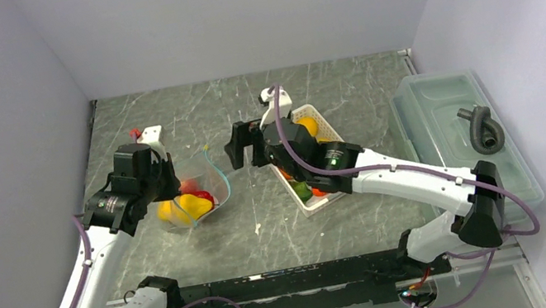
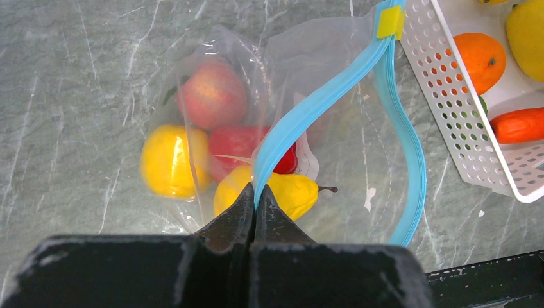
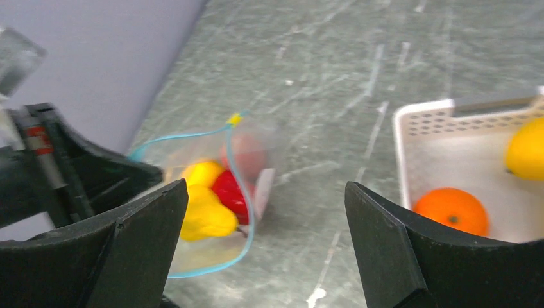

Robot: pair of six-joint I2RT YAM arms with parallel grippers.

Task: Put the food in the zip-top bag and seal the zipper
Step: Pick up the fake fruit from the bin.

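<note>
Two jaws of the left gripper (image 2: 255, 192) pinch the zipper (image 2: 321, 109) of the zip-top bag (image 2: 314, 58), a grip the left wrist view shows; food (image 2: 168, 160) lies inside. The right gripper (image 3: 264, 189) hangs spread wide, empty, with the white basket (image 3: 449, 120) at the bag's three o'clock. Grey marbled table (image 1: 162, 114), pale walls (image 1: 245, 8).

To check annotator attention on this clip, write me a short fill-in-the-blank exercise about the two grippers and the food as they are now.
1. The left gripper is shut on the teal-blue ____ of the zip-top bag.
2. The right gripper holds nothing, and its jaws are ____.
3. The orange lies in the white perforated ____.

Missing words: zipper; open; basket.
</note>
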